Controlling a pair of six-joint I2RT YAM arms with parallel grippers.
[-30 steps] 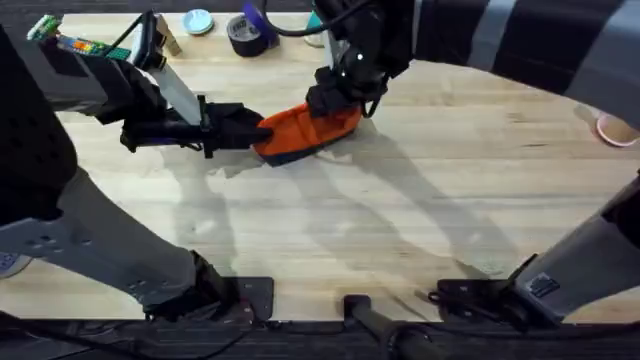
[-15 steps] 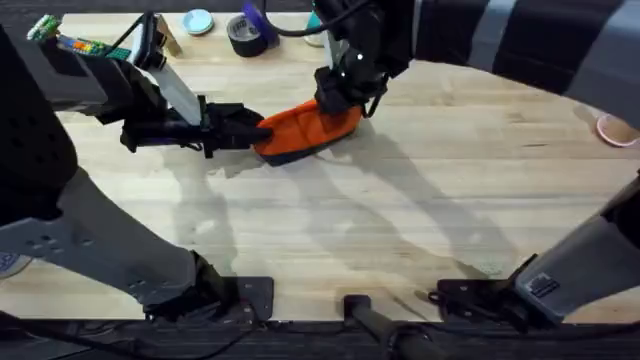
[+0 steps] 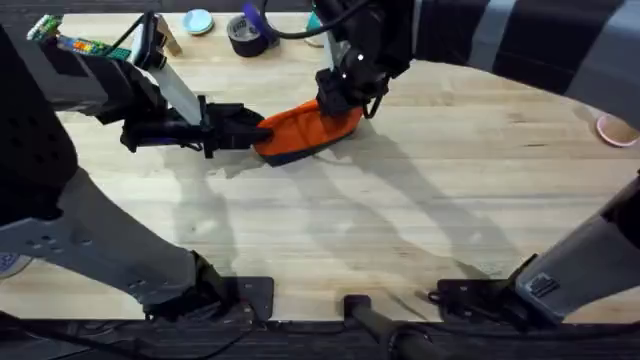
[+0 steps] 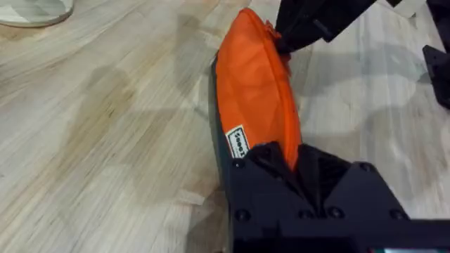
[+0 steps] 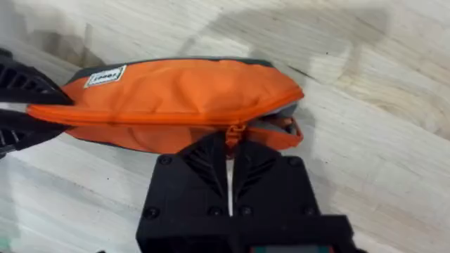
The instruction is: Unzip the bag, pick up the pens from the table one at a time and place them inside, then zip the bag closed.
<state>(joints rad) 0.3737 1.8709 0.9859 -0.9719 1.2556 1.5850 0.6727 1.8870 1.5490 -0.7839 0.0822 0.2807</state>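
On the light wooden plank counter [image 3: 420, 200] lies a small orange fabric pencil pouch [image 3: 305, 130]. The left gripper's [image 4: 292, 165] fingers pinch one end. The right gripper's [image 5: 228, 144] fingers are pressed together on its zipper pull [image 5: 233, 131].

The orange bag [image 3: 303, 130], navy beneath with a small white label near its left end, lies on the far middle of the table [image 3: 400, 220], zipper mostly closed, its right end still gaping.

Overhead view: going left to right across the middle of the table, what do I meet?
Left gripper → bag → right gripper → bare table.
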